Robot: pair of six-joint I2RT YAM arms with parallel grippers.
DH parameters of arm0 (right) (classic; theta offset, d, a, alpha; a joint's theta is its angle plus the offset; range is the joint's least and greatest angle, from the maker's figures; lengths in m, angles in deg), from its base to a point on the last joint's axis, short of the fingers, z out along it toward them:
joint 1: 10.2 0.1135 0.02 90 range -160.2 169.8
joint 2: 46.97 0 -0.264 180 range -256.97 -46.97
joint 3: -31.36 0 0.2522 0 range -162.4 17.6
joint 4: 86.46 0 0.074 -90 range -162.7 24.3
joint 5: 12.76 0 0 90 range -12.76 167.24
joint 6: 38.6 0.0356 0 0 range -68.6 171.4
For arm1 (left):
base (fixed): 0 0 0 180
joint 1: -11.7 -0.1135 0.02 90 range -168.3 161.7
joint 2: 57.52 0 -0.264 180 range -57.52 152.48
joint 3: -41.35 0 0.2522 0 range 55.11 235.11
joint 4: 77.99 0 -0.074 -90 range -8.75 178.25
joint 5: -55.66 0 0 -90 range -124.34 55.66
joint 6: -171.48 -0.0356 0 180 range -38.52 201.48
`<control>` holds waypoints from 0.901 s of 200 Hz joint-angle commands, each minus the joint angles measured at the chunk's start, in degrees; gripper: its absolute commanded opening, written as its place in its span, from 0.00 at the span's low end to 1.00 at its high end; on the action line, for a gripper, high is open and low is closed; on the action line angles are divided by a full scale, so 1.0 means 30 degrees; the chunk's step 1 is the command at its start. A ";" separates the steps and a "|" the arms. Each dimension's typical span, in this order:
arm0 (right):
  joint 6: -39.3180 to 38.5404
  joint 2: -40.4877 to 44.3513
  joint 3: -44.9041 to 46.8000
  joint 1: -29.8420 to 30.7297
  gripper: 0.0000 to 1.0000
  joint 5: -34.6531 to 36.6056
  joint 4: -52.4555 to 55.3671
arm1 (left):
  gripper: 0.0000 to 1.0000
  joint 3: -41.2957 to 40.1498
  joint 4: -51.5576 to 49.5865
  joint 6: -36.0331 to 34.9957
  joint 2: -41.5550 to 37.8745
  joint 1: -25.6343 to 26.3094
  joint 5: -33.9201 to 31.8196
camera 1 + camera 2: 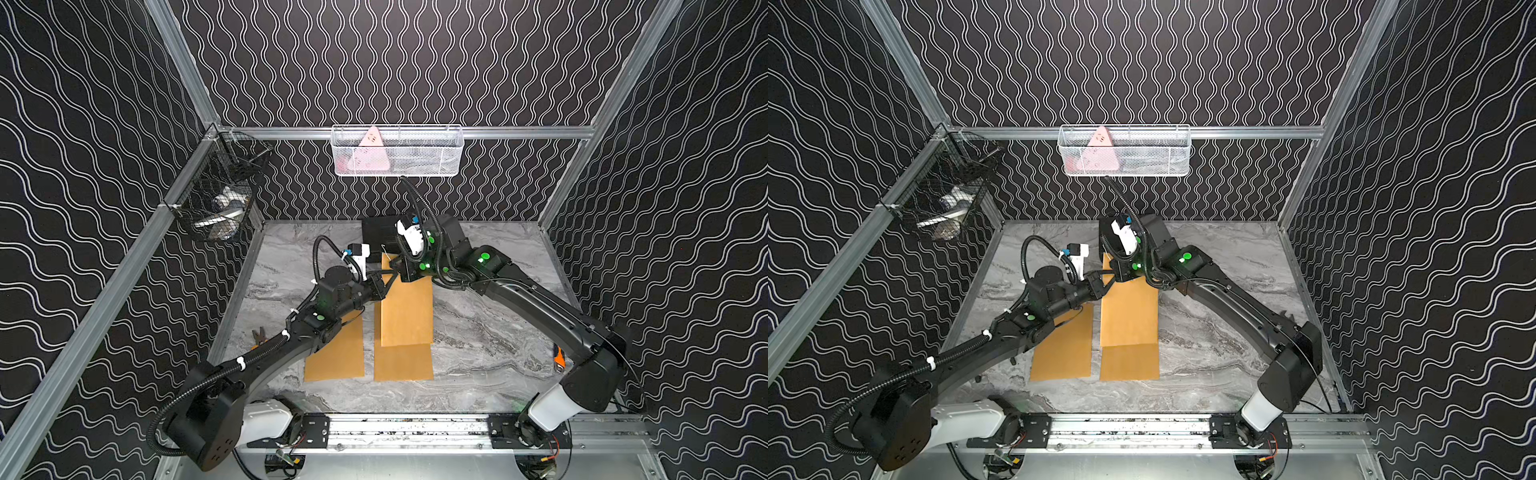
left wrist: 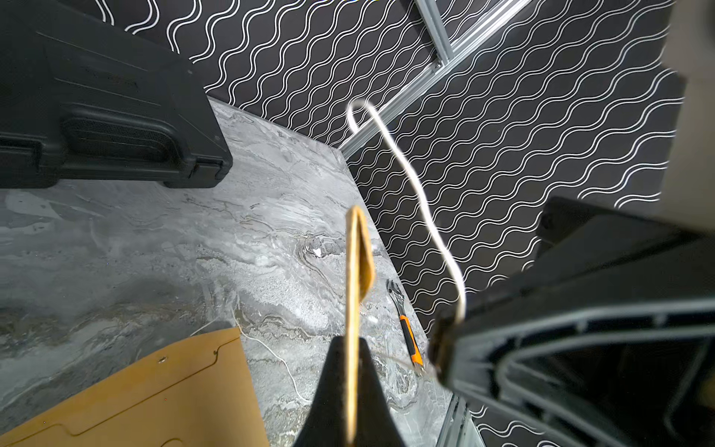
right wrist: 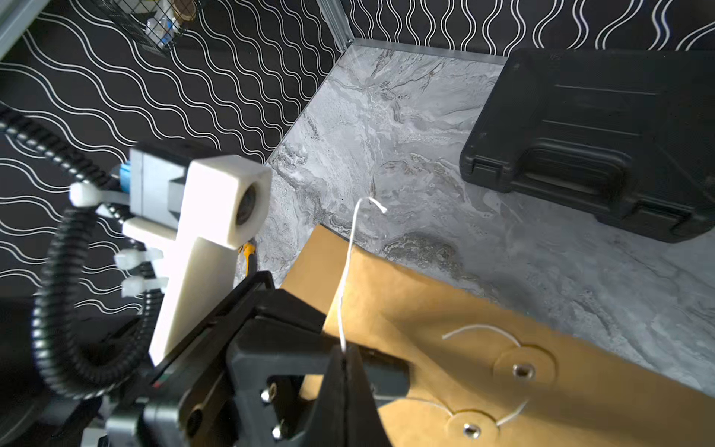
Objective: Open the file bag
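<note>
You had the left gripper (image 2: 351, 350) pinching the flap (image 2: 355, 271) of the file bag (image 1: 405, 316), a thin paper edge standing up between its jaws. Your right gripper (image 3: 344, 358) was clamped tight on the white string (image 3: 348, 263), which rose wavy and slack from the tips. The bag hung well above the marble table (image 1: 490, 332), held up by the left gripper, its round clasp discs (image 3: 522, 367) just beside the right tips. A black case (image 3: 599, 135) sat well beyond them
</note>
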 commanded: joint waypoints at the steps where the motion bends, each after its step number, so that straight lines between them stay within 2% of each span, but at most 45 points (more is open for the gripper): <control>1: 0.0342 0.0468 0.0368 0.0028 0.00 -0.0196 -0.0966 | 0.00 0.0342 0.0604 0.0117 0.0008 -0.0012 -0.0265; 94: 0.1821 0.2451 0.3606 0.0028 0.00 0.0670 -0.2308 | 0.00 0.1149 0.0175 -0.0012 -0.0089 -0.0926 -0.0612; 180: 0.2382 0.3081 0.5585 -0.0059 0.00 0.1766 -0.2144 | 0.00 0.1440 -0.0115 -0.0016 -0.0439 -0.2100 -0.0113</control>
